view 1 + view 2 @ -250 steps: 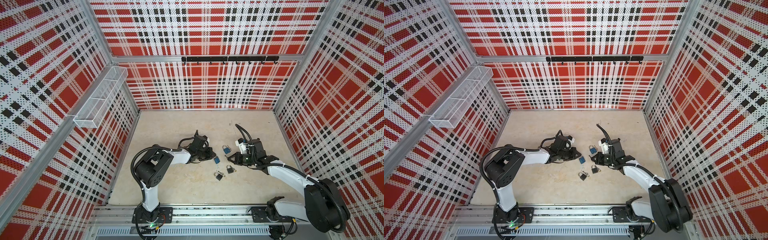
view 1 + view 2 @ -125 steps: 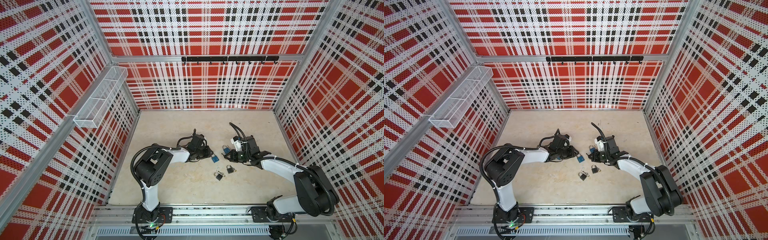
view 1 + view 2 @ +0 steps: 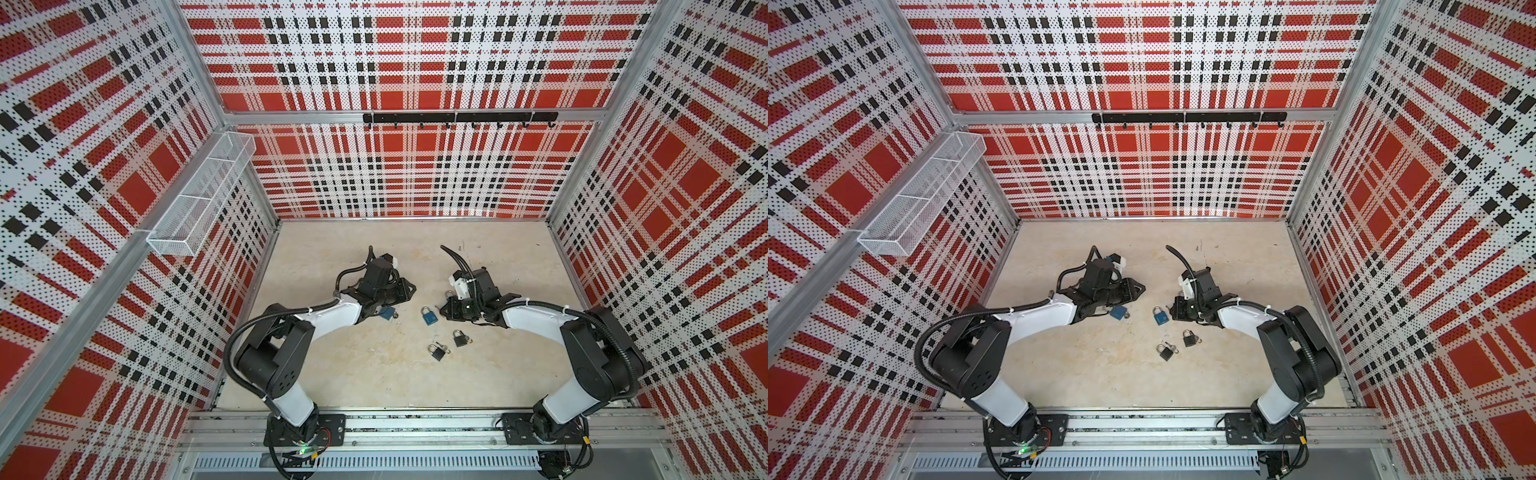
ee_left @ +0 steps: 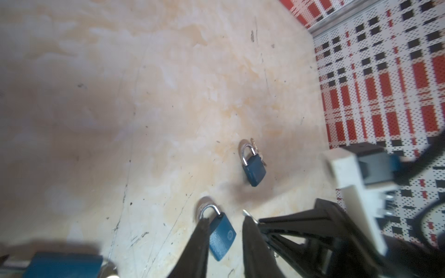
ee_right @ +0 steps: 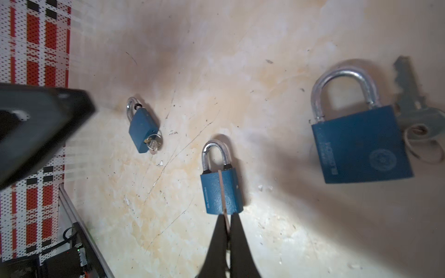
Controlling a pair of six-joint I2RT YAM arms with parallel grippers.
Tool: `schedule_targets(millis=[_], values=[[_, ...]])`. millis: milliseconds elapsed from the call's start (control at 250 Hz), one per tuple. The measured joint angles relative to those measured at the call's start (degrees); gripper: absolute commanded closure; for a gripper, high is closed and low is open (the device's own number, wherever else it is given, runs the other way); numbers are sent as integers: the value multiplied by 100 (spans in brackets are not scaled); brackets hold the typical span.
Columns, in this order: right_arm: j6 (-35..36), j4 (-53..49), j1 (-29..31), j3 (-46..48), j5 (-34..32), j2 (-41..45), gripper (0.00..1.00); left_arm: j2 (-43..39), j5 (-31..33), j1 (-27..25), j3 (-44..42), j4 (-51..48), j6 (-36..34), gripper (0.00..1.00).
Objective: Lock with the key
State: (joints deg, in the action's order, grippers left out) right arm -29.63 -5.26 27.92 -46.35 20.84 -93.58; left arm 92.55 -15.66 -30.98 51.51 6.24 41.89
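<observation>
Three blue padlocks lie on the floor. One [image 3: 386,312] has a key in its base [image 5: 152,143] and rests beside my left gripper [image 4: 226,220], which is open with nothing between its fingers. My right gripper [image 5: 228,216] is shut on a thin key [image 5: 222,190] seen edge-on, its blade hanging over the middle padlock [image 5: 212,192], which in both top views sits between the arms [image 3: 429,318]. The third padlock [image 5: 356,149] sits close under my right wrist, a ringed key [image 5: 409,101] lying beside it.
Two small black padlocks [image 3: 436,352] [image 3: 460,340] with keys lie nearer the front rail. A wire basket [image 3: 199,199] hangs on the left wall. A black hook rail [image 3: 457,118] runs along the back wall. Plaid walls enclose the floor on three sides.
My left gripper has opened and let go of the middle padlock, which now lies on the floor. My right gripper has shifted left toward the middle padlock, still shut.
</observation>
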Motion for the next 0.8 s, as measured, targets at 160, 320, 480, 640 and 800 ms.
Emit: schedule_targets(millis=[160,320,480,640,800], values=[[-94,20,15,-7,-153,-289,100,-662,7,221,-232,-59,0,71],[-168,57,42,-42,-212,-470,96,-1064,4,398,-494,-151,0,71],[-192,101,87,-125,-254,-533,90,-1294,7,496,-758,-208,4,71],[-184,96,96,-184,-304,-546,79,-1493,4,544,-946,-271,9,71],[-164,52,98,-210,-348,-546,78,-1705,4,599,-1012,-291,11,71]])
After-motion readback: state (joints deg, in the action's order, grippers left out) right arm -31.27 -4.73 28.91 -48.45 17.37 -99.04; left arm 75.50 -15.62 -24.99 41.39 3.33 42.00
